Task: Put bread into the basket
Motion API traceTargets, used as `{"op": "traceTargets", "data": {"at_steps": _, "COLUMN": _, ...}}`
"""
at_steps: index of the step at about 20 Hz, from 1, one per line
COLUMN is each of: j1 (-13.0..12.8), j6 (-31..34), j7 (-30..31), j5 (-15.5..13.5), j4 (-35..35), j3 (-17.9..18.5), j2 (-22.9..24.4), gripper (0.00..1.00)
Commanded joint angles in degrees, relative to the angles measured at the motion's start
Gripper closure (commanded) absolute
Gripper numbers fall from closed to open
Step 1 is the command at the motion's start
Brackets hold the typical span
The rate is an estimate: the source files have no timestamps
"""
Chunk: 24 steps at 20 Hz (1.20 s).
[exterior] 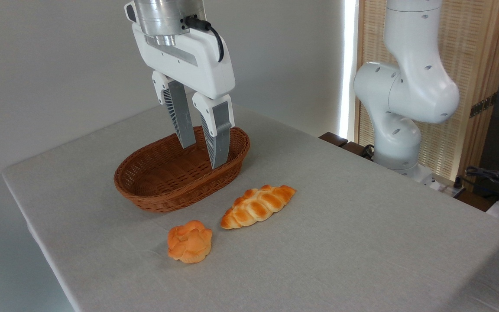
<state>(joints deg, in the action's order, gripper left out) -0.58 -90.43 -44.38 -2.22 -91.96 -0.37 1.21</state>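
Plain room, daylight at the right

A grey cloth-covered surface (340,242) stands before a bare pale wall (59,65); a slatted wooden screen (470,43) flanks a bright light strip (348,65).

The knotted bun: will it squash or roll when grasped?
The knotted bun sits flat on the table, so it probably won't roll. Its lumpy top may give uneven contact. It looks light, but whether it squashes cannot be told.

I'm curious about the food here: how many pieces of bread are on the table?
2. A small knotted bun lies nearest the camera, in front of the wicker basket. A longer braided loaf lies just to its right, farther back. The basket looks empty.
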Motion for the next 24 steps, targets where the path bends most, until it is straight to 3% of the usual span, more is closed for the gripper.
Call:
{"op": "traceTargets", "data": {"at_steps": 1, "j1": 0.1, "j6": -0.8, "j7": -0.7, "j5": -1.0, "j4": 0.1, "j3": 0.3, "j2": 0.0, "gripper": 0.0}}
{"op": "traceTargets", "data": {"at_steps": 24, "j1": 0.0, "j6": 0.3, "j7": -0.7, "j5": -1.0, "j4": -0.2, "j3": 0.2, "j2": 0.1, "gripper": 0.0}}
